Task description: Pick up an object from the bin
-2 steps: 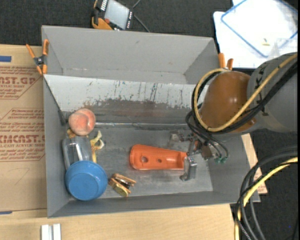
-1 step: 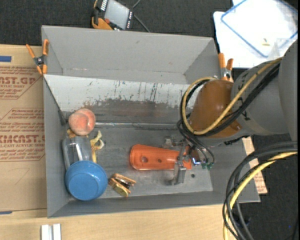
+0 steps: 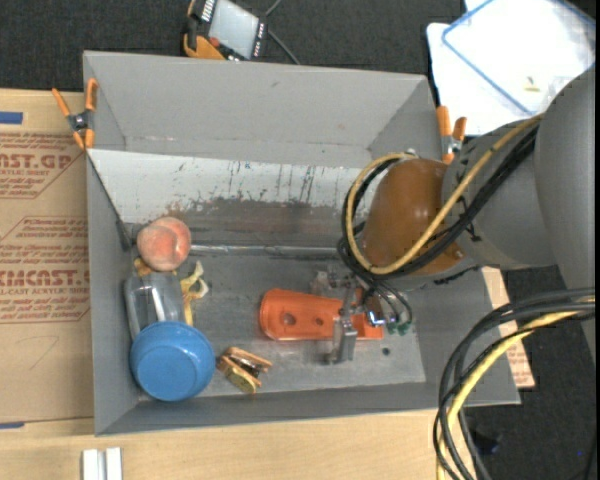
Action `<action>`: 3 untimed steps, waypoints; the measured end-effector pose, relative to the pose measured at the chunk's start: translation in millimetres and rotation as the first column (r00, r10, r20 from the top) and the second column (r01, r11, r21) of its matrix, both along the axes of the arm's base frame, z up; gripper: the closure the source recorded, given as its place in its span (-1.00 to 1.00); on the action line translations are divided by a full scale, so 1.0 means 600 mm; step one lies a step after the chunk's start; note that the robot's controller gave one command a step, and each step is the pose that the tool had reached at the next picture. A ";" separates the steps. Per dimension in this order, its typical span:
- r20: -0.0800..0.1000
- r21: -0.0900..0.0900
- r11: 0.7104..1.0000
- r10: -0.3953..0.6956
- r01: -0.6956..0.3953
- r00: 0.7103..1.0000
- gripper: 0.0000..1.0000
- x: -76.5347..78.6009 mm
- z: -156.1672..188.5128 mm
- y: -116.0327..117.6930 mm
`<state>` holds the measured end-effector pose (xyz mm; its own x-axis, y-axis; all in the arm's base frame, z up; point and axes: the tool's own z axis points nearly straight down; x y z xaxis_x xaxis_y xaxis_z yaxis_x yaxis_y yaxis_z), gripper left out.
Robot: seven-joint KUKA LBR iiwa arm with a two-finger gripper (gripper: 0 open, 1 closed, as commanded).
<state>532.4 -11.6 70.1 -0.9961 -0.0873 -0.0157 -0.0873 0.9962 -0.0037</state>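
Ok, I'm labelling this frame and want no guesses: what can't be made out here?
Camera view:
The orange plastic item, mid-floor: right end covered by the gripper and its cables.
The clear container, left side: lower part hidden by the blue cup.
The brown-and-gold piece by the front wall: too small to identify.
The bin: right rear corner hidden by the arm.

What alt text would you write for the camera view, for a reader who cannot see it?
The robot's hand is low in the grey metal bin, at the right end of an orange oblong thing on the bin floor. Further left in the view lie a peach ball, a clear container, a blue cup and a small brown piece.
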 end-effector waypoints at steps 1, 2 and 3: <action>-0.018 0.002 1.000 -0.016 0.017 1.000 1.00 -0.009 0.005 -0.029; -0.018 0.002 1.000 -0.016 0.017 1.000 1.00 -0.009 0.005 -0.029; -0.029 0.002 1.000 -0.016 0.016 0.999 1.00 -0.014 0.032 -0.029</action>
